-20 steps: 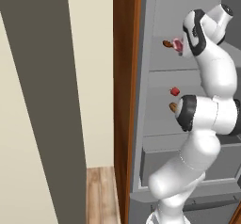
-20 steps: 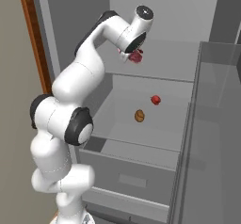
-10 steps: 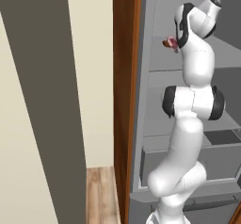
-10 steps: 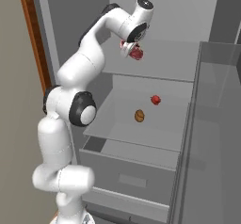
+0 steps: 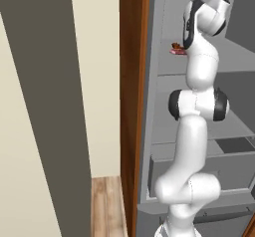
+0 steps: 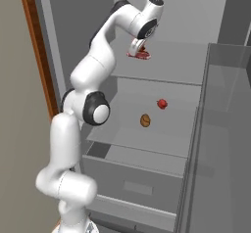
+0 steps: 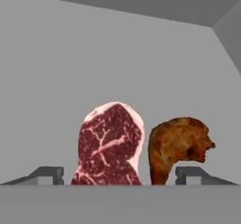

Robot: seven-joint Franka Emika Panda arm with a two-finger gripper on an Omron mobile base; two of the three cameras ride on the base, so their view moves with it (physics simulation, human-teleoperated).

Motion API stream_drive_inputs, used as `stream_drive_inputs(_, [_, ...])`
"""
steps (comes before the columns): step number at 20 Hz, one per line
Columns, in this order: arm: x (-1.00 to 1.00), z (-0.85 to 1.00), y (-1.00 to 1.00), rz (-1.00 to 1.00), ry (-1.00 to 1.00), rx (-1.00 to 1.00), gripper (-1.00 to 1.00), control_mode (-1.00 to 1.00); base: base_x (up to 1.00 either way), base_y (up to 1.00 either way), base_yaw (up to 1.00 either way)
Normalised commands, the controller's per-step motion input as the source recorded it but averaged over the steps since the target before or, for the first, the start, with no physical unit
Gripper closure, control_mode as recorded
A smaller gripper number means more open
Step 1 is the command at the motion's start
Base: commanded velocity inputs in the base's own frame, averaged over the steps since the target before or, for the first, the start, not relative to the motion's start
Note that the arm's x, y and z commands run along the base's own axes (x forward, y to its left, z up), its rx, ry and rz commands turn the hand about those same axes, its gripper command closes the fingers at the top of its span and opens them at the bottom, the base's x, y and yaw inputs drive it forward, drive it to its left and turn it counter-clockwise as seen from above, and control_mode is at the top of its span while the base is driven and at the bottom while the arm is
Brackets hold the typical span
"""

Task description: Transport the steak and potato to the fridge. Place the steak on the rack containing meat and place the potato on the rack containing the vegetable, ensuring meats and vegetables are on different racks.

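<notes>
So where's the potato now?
The potato sits on the lower fridge shelf in the right base view, just left of and nearer than the small red ball.

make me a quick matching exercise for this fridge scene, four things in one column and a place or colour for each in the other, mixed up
Things:
1. steak
2. potato
3. small red vegetable
4. brown meat piece

Descriptions:
A. bright red ball on the lower shelf
B. red slab with pale marbling, on the upper shelf
C. brown oval on the lower shelf, beside the red ball
D. dark brown lump next to the steak

Pairs: 1-B, 2-C, 3-A, 4-D
</notes>
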Motion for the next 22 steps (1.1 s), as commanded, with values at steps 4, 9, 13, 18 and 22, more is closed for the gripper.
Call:
stream_drive_inputs(4, [-0.01,0.0,0.0,0.0,-0.03,0.0,-1.0,-1.0,0.0,0.0,0.0])
stream_drive_inputs(9, [-0.34,0.0,0.05,0.0,-0.05,0.0,-1.0,-1.0,0.0,0.0,0.0])
stream_drive_inputs(13, [-0.59,0.0,0.02,0.0,-0.16,0.0,-1.0,-1.0,0.0,0.0,0.0])
stream_drive_inputs(18, [-0.89,-0.05,0.16,0.0,-0.3,0.0,-1.0,-1.0,0.0,0.0,0.0])
stream_drive_inputs(22, [-0.92,-0.27,0.41,0.0,-0.31,-0.04,-1.0,-1.0,0.0,0.0,0.0])
